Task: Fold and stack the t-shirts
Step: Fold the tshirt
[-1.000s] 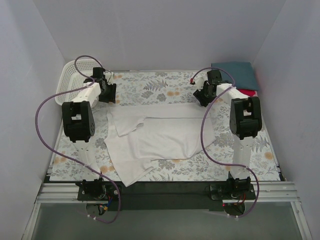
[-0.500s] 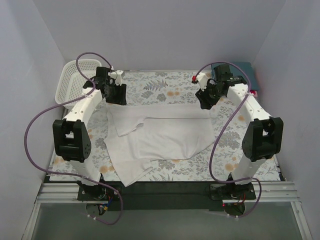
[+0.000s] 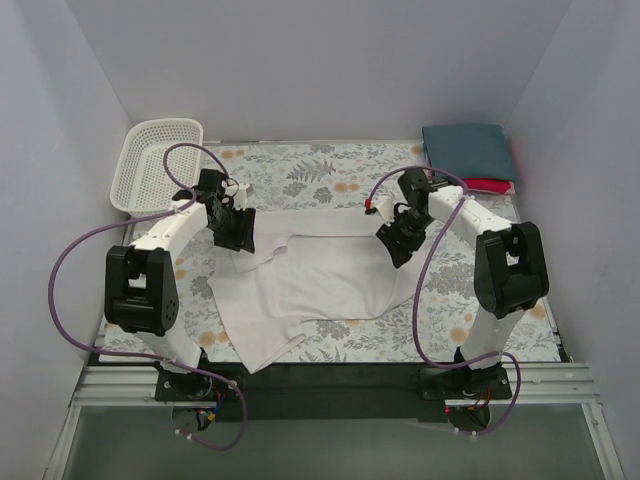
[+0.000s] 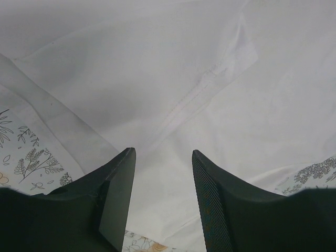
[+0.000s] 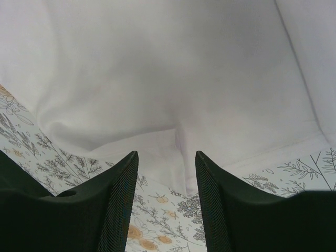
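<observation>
Both arms reach out from their bases and bend inward over the white shirt [image 3: 320, 285], elbows out to either side of it.

Left hand [image 3: 238, 228]: low over the shirt's far-left corner, pointing down, fingers parted, cloth visible through the gap.

Right hand [image 3: 393, 243]: low at the shirt's far-right edge, wrist angled inward, fingers likewise parted and straddling the hem.

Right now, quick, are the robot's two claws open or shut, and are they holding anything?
Left gripper: open, holding nothing, over the white shirt.
Right gripper: open, holding nothing, over the shirt's edge.
</observation>
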You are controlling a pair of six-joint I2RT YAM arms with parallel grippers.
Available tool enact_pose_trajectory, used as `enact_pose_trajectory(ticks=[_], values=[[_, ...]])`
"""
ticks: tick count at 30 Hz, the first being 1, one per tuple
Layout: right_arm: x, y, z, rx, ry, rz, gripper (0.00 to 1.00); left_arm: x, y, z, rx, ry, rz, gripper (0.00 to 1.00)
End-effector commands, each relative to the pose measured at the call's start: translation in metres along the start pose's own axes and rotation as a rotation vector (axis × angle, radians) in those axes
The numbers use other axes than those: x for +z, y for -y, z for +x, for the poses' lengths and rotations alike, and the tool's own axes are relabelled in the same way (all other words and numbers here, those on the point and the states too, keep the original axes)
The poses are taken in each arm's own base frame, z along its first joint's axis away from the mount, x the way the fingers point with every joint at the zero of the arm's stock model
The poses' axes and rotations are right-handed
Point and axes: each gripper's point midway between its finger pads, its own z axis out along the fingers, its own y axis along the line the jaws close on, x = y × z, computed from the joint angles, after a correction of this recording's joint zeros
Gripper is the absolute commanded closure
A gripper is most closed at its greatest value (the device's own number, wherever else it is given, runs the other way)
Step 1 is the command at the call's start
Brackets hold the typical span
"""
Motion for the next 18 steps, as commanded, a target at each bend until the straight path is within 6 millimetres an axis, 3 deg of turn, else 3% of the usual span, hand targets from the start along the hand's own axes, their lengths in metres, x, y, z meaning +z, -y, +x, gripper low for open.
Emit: enact_pose_trajectory(ticks=[1, 11, 18], values=[[0.009, -0.004, 0.008, 0.035, -0.040, -0.014, 0.46, -0.013, 0.009, -0.013, 0.015, 0.076, 0.016, 0.54], [0.030, -0.008, 0.021, 0.074, -0.095, -0.069, 0.55, -0.006, 0.005, -0.005, 0.010, 0.061, 0.005, 0.54], [0.011, -0.018, 0.032, 0.066, -0.096, -0.037, 0.94, -0.005, 0.003, -0.002, 0.014, 0.065, -0.006, 0.54]])
